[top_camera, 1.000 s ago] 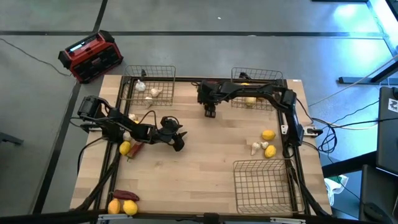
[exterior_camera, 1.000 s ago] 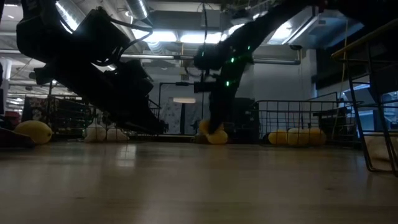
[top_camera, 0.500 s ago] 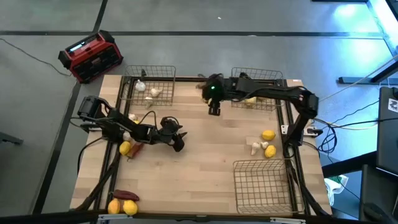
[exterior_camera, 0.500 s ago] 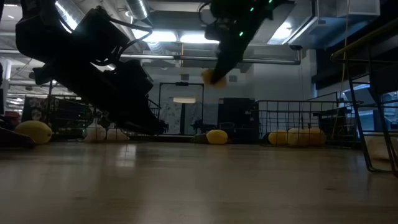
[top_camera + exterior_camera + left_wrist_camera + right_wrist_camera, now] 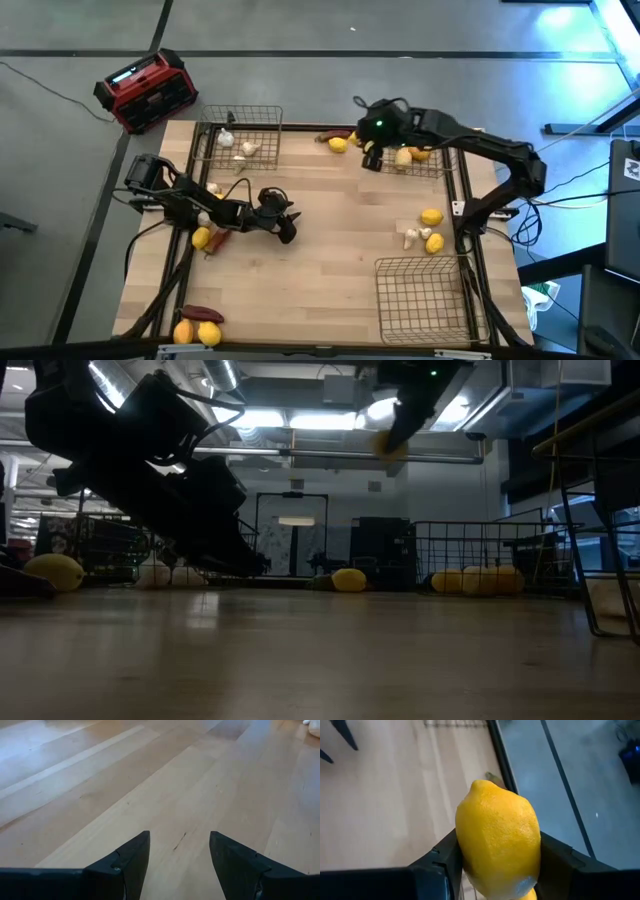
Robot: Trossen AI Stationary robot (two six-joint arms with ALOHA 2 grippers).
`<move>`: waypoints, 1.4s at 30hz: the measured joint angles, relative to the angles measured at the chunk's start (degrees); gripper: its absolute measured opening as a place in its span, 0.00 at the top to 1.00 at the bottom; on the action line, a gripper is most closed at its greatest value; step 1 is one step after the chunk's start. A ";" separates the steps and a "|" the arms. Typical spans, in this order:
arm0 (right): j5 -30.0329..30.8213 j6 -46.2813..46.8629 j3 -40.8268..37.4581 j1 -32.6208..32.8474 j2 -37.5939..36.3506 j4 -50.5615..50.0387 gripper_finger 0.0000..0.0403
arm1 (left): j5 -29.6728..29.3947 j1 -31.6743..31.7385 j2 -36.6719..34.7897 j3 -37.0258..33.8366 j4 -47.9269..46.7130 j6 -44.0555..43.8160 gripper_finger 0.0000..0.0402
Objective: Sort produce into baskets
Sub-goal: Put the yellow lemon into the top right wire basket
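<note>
in the high view the right gripper (image 5: 371, 157) hangs at the near-left corner of the far right basket (image 5: 437, 122), at about 1 o'clock from the table centre. another lemon (image 5: 339, 145) lies on the table just at 9 o'clock of it. the left gripper (image 5: 288, 228) rests low over the wood, at 9 o'clock of the centre.

in the low view the right gripper (image 5: 400, 430) is high above the table with a yellow fruit between its fingers.

in the left wrist view the left fingers (image 5: 131, 859) are spread, only bare table (image 5: 165, 795) between them.

in the right wrist view the right fingers (image 5: 440, 865) pinch a lemon (image 5: 499, 837) from both sides, narrow end away from the wrist.
</note>
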 joint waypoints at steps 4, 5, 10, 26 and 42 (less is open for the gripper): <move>-0.03 0.54 0.00 -3.13 -2.26 -3.31 0.55 | 0.00 0.00 0.00 -0.01 0.00 -0.04 0.50; -0.09 0.78 0.00 -4.13 -2.72 -3.97 0.55 | 0.00 0.00 0.00 -0.02 0.00 -0.04 0.50; -0.68 1.11 0.00 -9.70 -3.87 -7.09 0.55 | 0.02 0.00 0.00 -0.02 0.00 -0.04 0.50; -12.08 7.62 -2.41 -30.95 -3.92 -9.97 0.54 | 0.02 0.00 0.00 -0.02 0.00 -0.01 0.50; -12.39 12.27 -21.46 -40.16 -3.87 -8.78 0.54 | 0.00 0.00 0.00 -0.02 0.00 0.25 0.50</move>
